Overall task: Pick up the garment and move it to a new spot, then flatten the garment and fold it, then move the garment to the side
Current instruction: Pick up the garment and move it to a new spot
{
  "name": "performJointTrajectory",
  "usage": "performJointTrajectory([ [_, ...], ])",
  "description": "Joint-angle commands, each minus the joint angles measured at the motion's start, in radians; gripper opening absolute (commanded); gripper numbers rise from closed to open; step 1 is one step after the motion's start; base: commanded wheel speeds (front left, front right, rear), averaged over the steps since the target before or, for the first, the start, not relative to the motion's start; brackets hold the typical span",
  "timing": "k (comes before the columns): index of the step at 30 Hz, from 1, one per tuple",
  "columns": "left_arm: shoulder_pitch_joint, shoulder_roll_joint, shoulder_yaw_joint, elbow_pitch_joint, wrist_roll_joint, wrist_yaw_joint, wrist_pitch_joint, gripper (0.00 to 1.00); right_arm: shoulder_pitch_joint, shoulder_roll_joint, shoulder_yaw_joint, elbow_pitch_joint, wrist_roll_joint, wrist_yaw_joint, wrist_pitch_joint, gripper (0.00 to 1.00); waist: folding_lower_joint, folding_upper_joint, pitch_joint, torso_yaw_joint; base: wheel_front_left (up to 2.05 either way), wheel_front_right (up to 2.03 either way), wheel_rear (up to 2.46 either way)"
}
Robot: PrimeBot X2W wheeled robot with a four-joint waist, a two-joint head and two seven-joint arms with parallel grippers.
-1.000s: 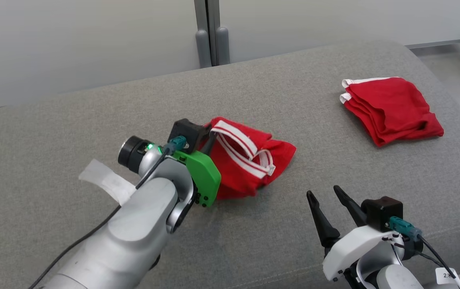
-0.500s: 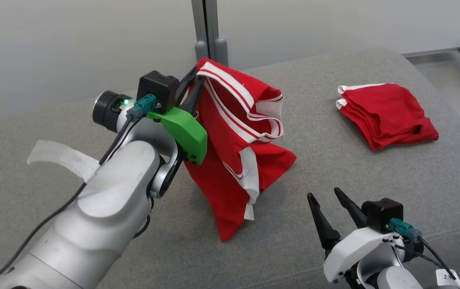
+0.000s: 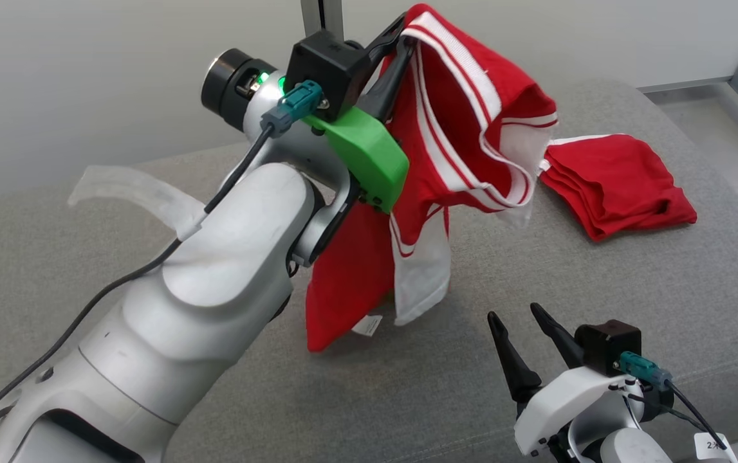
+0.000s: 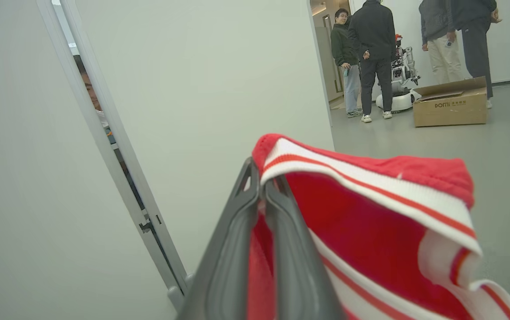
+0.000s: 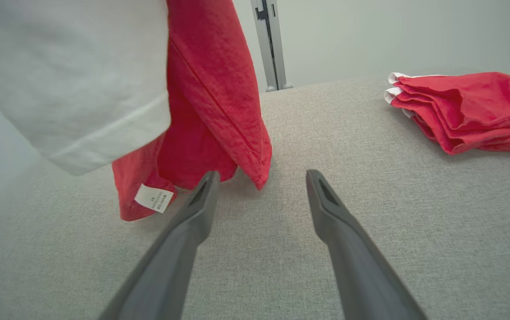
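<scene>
The left claw (image 3: 407,38) (image 4: 261,178) is raised high over the left-centre of the grey fabric-covered desk (image 3: 600,289) (image 5: 370,200), its two dark fingers pressed together and clamped on the white-striped edge band of the garment (image 3: 465,128) (image 4: 370,231) (image 5: 210,89). The garment, red with white stripes and a white panel, hangs from that grip in loose folds, clear of the desk over most of its length. Its lowest red corner reaches down to the surface near the middle of the desk; whether it touches there I cannot tell. A small white label (image 3: 367,325) (image 5: 154,198) dangles at that low end. The right claw (image 3: 512,312) (image 5: 262,174) sits low at the near right, fingers apart and holding nothing, tips pointing toward the far side with the hanging cloth just to their left. On the far right of the desk lies a folded red pile (image 3: 619,186) (image 5: 468,111) with white edges showing at its left corner, well apart from both claws. In the left wrist view, beyond a pale partition, several people (image 4: 372,58) stand on a grey floor beside a cardboard box (image 4: 450,102).
</scene>
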Motion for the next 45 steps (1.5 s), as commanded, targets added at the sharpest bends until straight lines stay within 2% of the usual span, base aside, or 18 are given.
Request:
performJointTrajectory([
  [1,-0.018,-0.008,0.007,-0.001,-0.009,-0.003,-0.008,0.0,-0.007,-0.003,0.002,0.003,0.01,-0.001,-0.006,1.0,0.0,-0.0001,0.0,-0.003,0.0,0.0,0.0],
  [7,-0.062,-0.045,0.021,0.013,-0.025,-0.002,-0.03,0.0,-0.004,-0.003,-0.002,0.008,0.01,-0.001,-0.013,1.0,0.0,-0.0001,0.004,-0.005,0.0,0.0,0.0],
  [14,-0.052,-0.056,0.039,0.082,-0.051,-0.007,-0.065,0.0,-0.011,-0.003,0.009,0.01,0.011,-0.001,-0.015,1.0,0.0,-0.0001,0.016,-0.009,0.0,0.0,0.0],
  [20,0.038,-0.01,0.032,0.208,-0.075,-0.026,-0.071,0.0,-0.015,-0.003,0.002,0.01,0.008,-0.001,-0.015,1.0,0.0,-0.0001,0.036,-0.009,0.0,0.0,0.0],
  [23,0.098,0.027,0.035,0.295,-0.089,-0.028,-0.081,0.0,-0.011,-0.003,-0.004,0.008,0.001,-0.001,-0.01,1.0,0.0,-0.0001,0.049,0.001,0.0,0.0,0.0],
  [33,0.19,0.093,0.046,0.463,-0.122,-0.038,-0.09,0.0,-0.008,-0.003,-0.009,-0.004,-0.009,-0.001,0.002,1.0,0.0,-0.0001,0.069,0.042,0.0,0.0,0.0],
  [40,0.208,0.112,0.038,0.568,-0.124,-0.052,-0.105,0.0,-0.013,-0.003,-0.007,-0.016,-0.016,-0.001,0.011,1.0,0.0,-0.0001,0.081,0.057,0.0,0.0,0.0],
  [45,0.192,0.126,0.029,0.644,-0.112,-0.05,-0.107,0.0,-0.018,-0.003,0.002,-0.022,-0.023,-0.001,0.019,1.0,0.0,-0.0001,0.09,0.043,0.0,0.0,0.0],
])
